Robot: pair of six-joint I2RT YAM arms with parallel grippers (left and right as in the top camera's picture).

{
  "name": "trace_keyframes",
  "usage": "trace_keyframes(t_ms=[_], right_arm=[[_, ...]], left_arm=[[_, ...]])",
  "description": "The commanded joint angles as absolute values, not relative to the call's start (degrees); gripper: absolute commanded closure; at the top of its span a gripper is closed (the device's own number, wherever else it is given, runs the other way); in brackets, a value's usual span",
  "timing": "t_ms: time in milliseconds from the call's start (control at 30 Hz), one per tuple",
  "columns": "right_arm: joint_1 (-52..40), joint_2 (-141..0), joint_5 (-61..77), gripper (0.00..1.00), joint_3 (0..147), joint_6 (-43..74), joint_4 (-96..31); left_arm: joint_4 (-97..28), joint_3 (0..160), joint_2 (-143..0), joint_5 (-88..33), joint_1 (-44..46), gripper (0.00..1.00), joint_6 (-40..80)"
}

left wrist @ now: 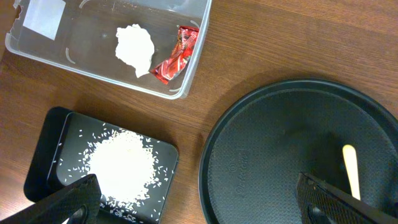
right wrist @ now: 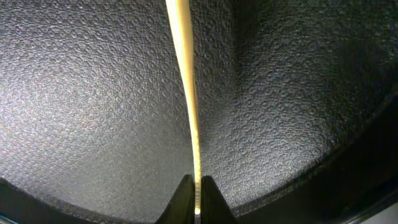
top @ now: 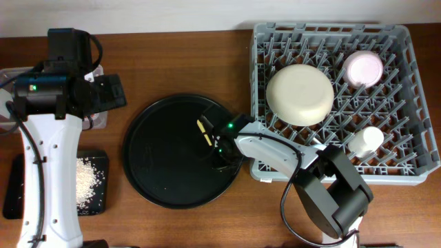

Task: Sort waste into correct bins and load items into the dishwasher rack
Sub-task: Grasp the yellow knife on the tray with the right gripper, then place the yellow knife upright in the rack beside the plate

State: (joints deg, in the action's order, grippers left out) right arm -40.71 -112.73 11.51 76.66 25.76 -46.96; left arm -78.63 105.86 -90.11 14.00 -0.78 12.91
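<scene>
Jaws of the right gripper (right wrist: 197, 186) are pinched tight on the yellow plastic knife (right wrist: 186, 74); both sit low inside the round black tray (top: 158, 172). Left gripper (left wrist: 202, 208) hangs spread wide, holding nothing.

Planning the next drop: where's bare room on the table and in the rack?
Bare: round tray's left half; wood strip between it and the rice tray; wood behind the round tray, left of the rack; rack's back-left corner. Crowded: tray's right side, where the right claw pinches the yellow knife; rack's middle and right, with plate, pink bowl, white cup.
</scene>
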Motion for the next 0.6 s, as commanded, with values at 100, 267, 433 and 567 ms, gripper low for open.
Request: trace_keyframes(t_ms=[100,267,433,567], right_arm=[[-38.85,-107.83,8.97,0.96,83.07,24.08,-53.15],[-28.86,-89.65,-4.93,0.96,87.35,24.08,-68.66],[-9.98,-81.52,-14.98,0.96,87.31,18.28,-75.02],[-0.16,-87.05,-14.87,0.96,84.18,10.07,-73.65]], left_arm=[[-78.54,106.32,-89.97,14.61,-0.91,0.01,13.23],[-78.54,106.32,-89.97,14.61,-0.91,0.01,13.23],[-78.54,106.32,-89.97,14.61,-0.91,0.01,13.23],[-78.54,106.32,-89.97,14.61,-0.91,0.01,13.23]])
